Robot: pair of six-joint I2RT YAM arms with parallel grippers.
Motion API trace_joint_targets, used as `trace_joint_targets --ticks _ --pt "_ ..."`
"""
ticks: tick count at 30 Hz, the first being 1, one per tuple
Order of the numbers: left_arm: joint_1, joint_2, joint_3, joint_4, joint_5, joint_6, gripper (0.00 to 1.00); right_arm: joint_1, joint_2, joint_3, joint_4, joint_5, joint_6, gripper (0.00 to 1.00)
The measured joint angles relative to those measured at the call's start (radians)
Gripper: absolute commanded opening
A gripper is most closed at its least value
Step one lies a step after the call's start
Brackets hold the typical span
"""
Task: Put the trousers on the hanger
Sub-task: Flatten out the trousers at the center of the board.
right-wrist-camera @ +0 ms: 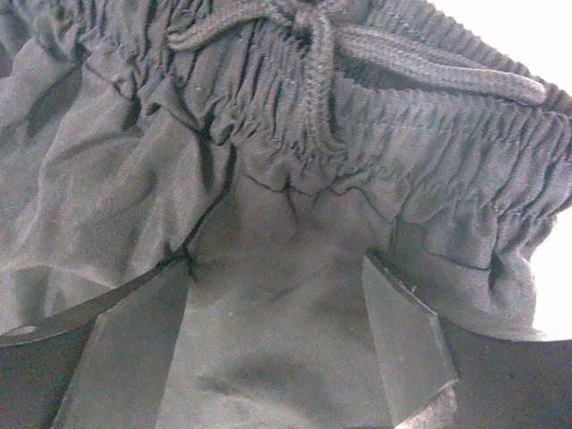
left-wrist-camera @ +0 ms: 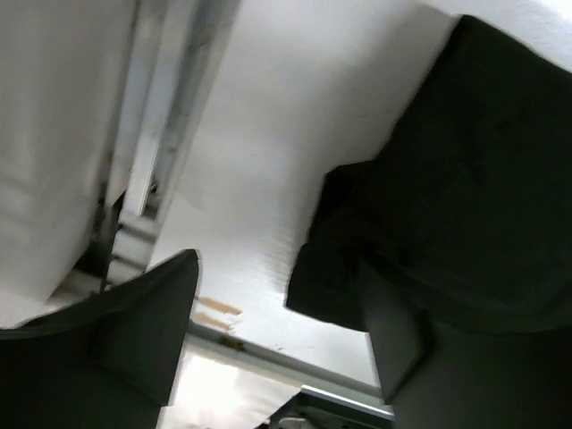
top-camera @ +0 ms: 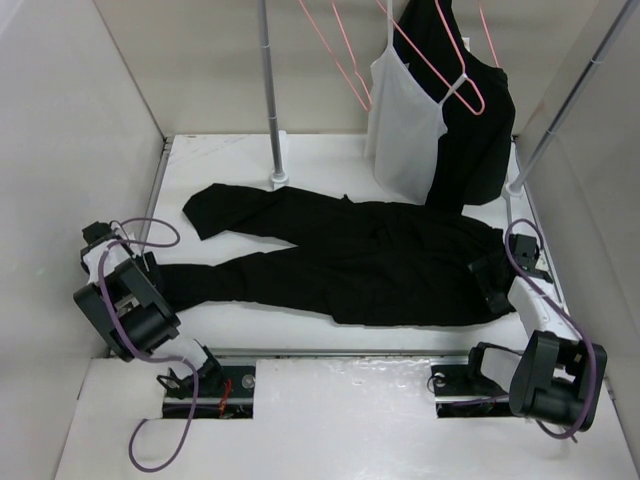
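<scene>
The black trousers (top-camera: 370,255) lie flat across the table, legs to the left and waistband to the right. My left gripper (top-camera: 150,268) is open at the cuff of the near leg. In the left wrist view the gripper (left-wrist-camera: 277,331) has the cuff (left-wrist-camera: 465,179) by its right finger, with bare table between the fingers. My right gripper (top-camera: 490,275) is open and low over the waistband. The right wrist view shows the gripper (right-wrist-camera: 277,340) spread over the gathered waistband and drawstring (right-wrist-camera: 313,89). An empty pink wire hanger (top-camera: 362,100) hangs at the back centre.
A white camisole (top-camera: 405,130) on another pink hanger (top-camera: 470,98) and a black top (top-camera: 480,130) hang at the back right. Two metal rail posts (top-camera: 270,90) (top-camera: 560,110) stand at the back. White walls enclose the table on the left, back and right.
</scene>
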Motion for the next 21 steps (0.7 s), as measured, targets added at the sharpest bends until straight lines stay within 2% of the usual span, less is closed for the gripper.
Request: trace_joint_targets --ticks 4,6,7,9,11,12,13,14,15,16,17,18,21 --pt "0.003 -0.003 0.003 0.006 0.075 0.021 0.45 0.008 0.0 -0.003 0.013 0.0 0.005 0.79" --pt "0.002 0.0 0.006 0.006 0.111 0.035 0.41 0.009 0.0 -0.005 0.015 0.0 0.005 0.77" --pt "0.002 0.005 0.008 0.005 0.126 0.041 0.41 0.009 0.0 -0.005 0.016 0.001 0.006 0.75" --pt "0.002 0.022 0.013 0.005 0.148 0.051 0.33 0.01 0.005 -0.005 0.018 0.002 0.008 0.71" --pt "0.002 0.043 0.014 0.006 0.164 0.06 0.25 0.013 0.011 -0.005 0.025 0.006 0.008 0.62" --pt "0.002 0.053 0.014 0.006 0.17 0.063 0.08 0.014 0.019 -0.005 0.031 0.008 0.011 0.59" --pt "0.002 0.064 0.014 0.005 0.18 0.068 0.0 0.016 0.025 -0.004 0.035 0.012 0.012 0.57" --pt "0.002 0.074 0.014 0.006 0.19 0.071 0.0 0.02 0.027 -0.005 0.038 0.016 0.013 0.41" --pt "0.001 0.083 0.014 0.006 0.196 0.077 0.0 0.024 0.031 -0.005 0.04 0.016 0.014 0.32" --pt "0.001 0.084 0.017 0.005 0.201 0.079 0.0 0.026 0.04 -0.006 0.043 0.017 0.021 0.12" --pt "0.001 0.083 0.017 0.006 0.207 0.081 0.0 0.027 0.048 -0.006 0.047 0.017 0.016 0.04" --pt "0.001 0.082 0.017 0.006 0.21 0.084 0.0 0.028 0.051 -0.006 0.048 0.019 0.02 0.0" --pt "0.001 0.058 0.017 0.006 0.222 0.093 0.0 0.034 0.058 -0.006 0.047 0.024 0.02 0.0"
